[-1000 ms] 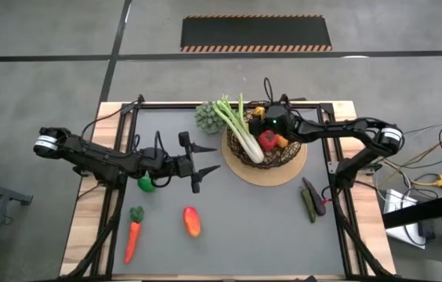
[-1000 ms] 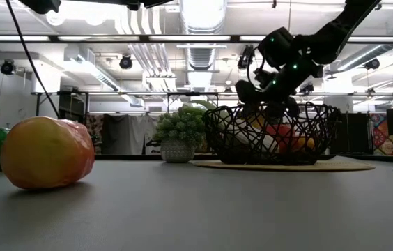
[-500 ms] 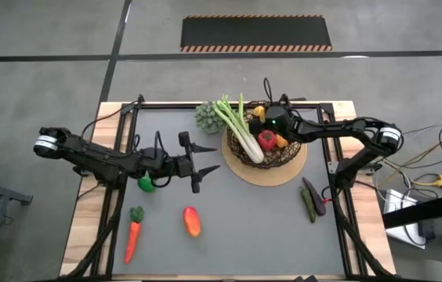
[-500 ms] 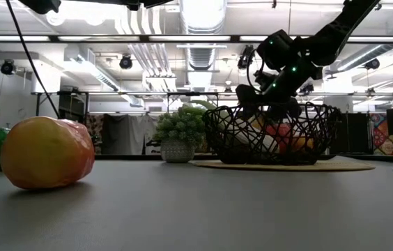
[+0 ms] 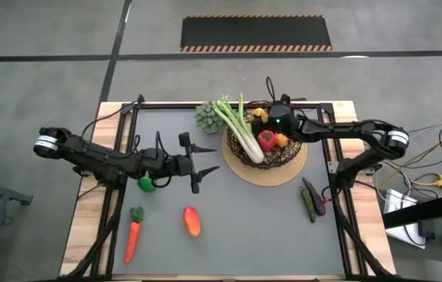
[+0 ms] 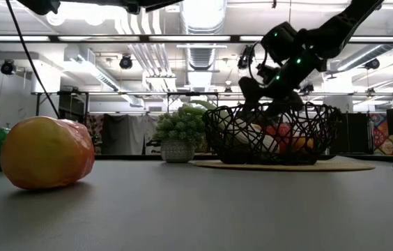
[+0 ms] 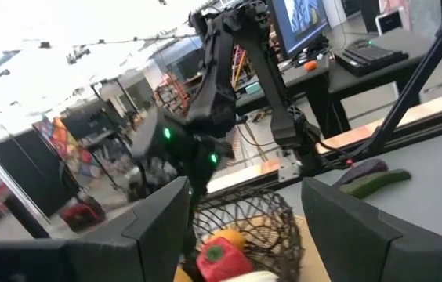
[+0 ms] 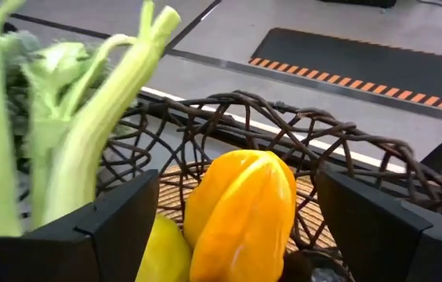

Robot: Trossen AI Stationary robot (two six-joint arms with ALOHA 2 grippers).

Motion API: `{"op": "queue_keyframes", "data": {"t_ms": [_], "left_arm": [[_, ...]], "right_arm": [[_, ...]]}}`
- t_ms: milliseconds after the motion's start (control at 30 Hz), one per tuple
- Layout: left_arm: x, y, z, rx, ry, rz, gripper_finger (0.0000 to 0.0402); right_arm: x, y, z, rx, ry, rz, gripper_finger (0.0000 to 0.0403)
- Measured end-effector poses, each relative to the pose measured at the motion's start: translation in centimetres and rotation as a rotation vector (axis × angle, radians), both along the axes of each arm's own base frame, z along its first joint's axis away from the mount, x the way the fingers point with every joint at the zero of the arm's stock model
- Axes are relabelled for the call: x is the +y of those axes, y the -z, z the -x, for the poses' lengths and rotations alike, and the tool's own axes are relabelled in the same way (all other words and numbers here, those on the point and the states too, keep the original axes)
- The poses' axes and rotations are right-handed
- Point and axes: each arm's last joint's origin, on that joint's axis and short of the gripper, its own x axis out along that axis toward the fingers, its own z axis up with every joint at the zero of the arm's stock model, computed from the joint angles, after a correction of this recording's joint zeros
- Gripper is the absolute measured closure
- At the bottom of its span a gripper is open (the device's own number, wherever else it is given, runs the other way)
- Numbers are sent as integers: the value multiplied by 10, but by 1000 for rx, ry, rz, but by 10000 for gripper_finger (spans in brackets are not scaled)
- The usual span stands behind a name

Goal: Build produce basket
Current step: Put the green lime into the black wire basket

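Right hand (image 5: 272, 117) poised over the far rim of the basket (image 5: 240, 153), fingers (image 8: 115, 223) spread apart and empty, a yellow pepper (image 8: 240, 207) lying free between them just inside the mesh. Judged a release step: piece delivered, hand due to clear out. Basket resting on a tan mat (image 5: 272, 174) toward the right of the desk (image 5: 229, 227), already loaded with a leek (image 5: 240, 133) draped across its left rim, a red piece (image 5: 267, 140) at its middle and an orange piece (image 5: 282, 142) beside that. Left of the basket, a small green bush-like ornament (image 5: 205, 116) touching or nearly touching the rim. Left hand (image 5: 205, 168) waiting well left of the basket, fingers parted, a green piece (image 5: 146, 184) just beside the wrist. Still outside the basket: carrot (image 5: 132, 239) and a red-orange piece (image 5: 192, 221) far to its front left, dark purple and green pieces (image 5: 309, 200) near its front right. To finish well: lift straight up, keeping the spread fingers off the wire rim and off the leek tops, so nothing tips or drags the basket off the mat; only then swing toward the purple and green pair, the nearest remaining items on that side.
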Motion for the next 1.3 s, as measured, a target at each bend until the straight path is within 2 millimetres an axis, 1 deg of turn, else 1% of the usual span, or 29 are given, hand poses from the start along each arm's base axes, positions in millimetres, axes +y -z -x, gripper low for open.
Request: {"op": "queue_keyframes", "data": {"t_ms": [133,267,433,533,667,733,800,867,900,1000,1067,1133,1300], "left_arm": [[0,8,1,3,9,99,173],[1,23,5,23,14,220,173],[2,38,9,27,17,421,173],[1,48,12,55,10,597,173],[1,65,14,243,-92,805,173],[2,71,18,349,-183,904,173],[3,75,22,466,-285,953,173],[3,73,27,595,-351,965,173],[2,68,28,661,-351,968,173],[-2,53,35,919,-267,909,173],[-5,45,45,1088,-227,804,173],[-6,44,56,1225,-242,729,173],[-6,49,80,1457,-319,626,173]], "right_arm": [[10,-17,10,-8,-57,-17,76],[28,-37,19,-12,-211,-24,76],[65,-57,29,2,-443,-7,76],[90,-65,31,-5,-561,18,76],[119,-71,33,-22,-697,51,76],[130,-72,32,-15,-756,67,76],[139,-72,32,-7,-804,80,76],[146,-70,30,7,-841,91,76],[148,-70,30,13,-855,96,76],[151,-66,27,34,-876,100,76],[151,-64,26,44,-876,97,76],[151,-62,25,52,-876,93,76],[151,-59,20,51,-875,93,76]]}}
